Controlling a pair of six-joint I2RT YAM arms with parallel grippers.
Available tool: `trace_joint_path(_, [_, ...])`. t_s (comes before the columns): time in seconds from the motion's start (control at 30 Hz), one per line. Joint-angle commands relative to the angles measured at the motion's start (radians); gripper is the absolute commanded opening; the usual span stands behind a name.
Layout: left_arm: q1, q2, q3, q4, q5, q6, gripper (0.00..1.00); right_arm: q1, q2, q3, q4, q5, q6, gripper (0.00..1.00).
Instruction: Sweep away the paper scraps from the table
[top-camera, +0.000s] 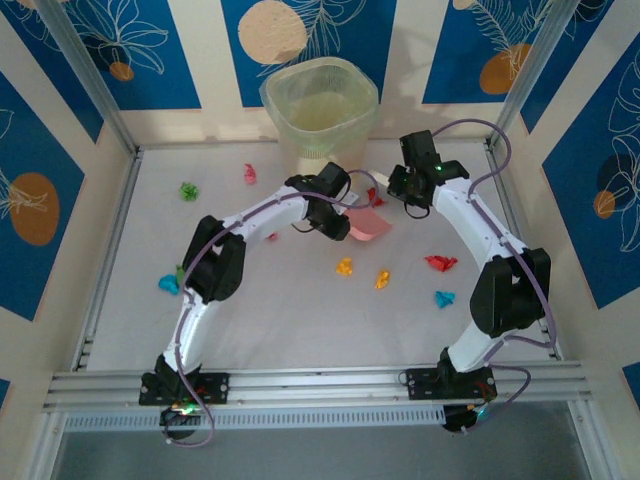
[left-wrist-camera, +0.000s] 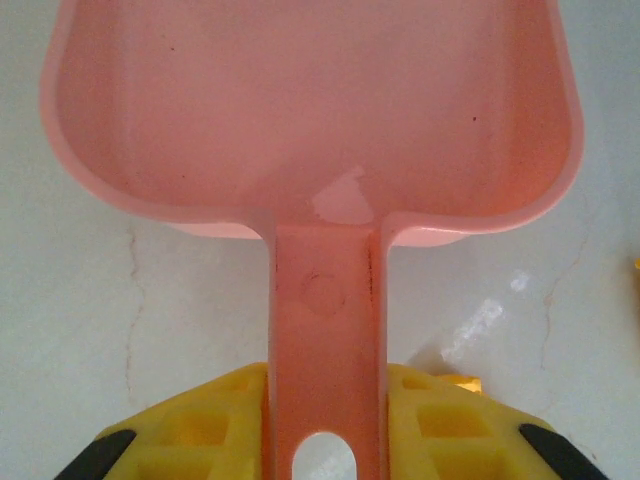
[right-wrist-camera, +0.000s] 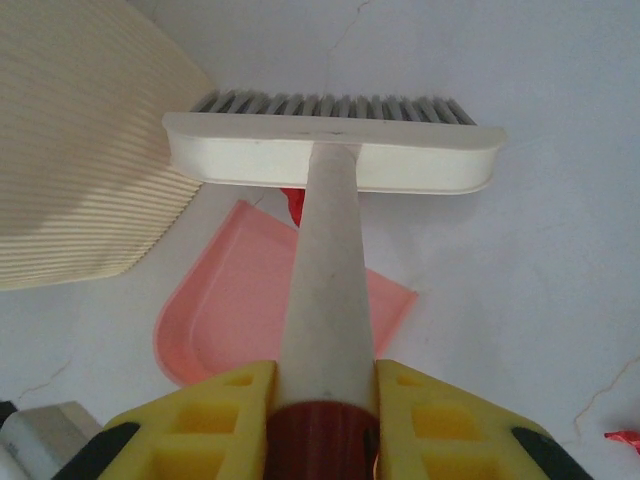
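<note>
Got the left pincer (left-wrist-camera: 325, 405) clenched on the dustpan (left-wrist-camera: 310, 120) handle and the right pincer (right-wrist-camera: 327, 400) clamped round the brush (right-wrist-camera: 330, 150) handle. Can see scraps (top-camera: 345, 266) lying loose across the surface (top-camera: 300, 330), mostly well apart. Can barely make out one red scrap (right-wrist-camera: 292, 205), half hidden behind the brush. Can't see the dustpan's front edge from the left wrist, cut off up top.

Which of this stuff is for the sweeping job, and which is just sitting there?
Job: scraps, table, brush held in the right tool, dustpan held in the left tool, probably the bin.
Just there: walls, rails.
</note>
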Motion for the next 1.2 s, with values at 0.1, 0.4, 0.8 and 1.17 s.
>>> trace_joint_path(0.1, [0.010,0.055,0.009,0.018,-0.024,0.004,0.00,0.008,0.037,0.061,-0.025,-0.041,-0.030,0.00])
trace_joint_path(0.4, [0.010,0.096,0.028,0.017,-0.035,0.017,0.00,0.018,0.052,0.048,-0.045,-0.143,-0.060,0.00])
trace_joint_path(0.8, [0.012,0.087,0.001,0.054,-0.040,0.024,0.00,0.070,-0.108,-0.102,-0.074,-0.185,-0.049,0.00])
trace_joint_path(1.17, [0.011,-0.060,-0.173,0.254,0.033,0.020,0.00,0.101,-0.354,-0.228,-0.070,-0.088,0.015,0.00])
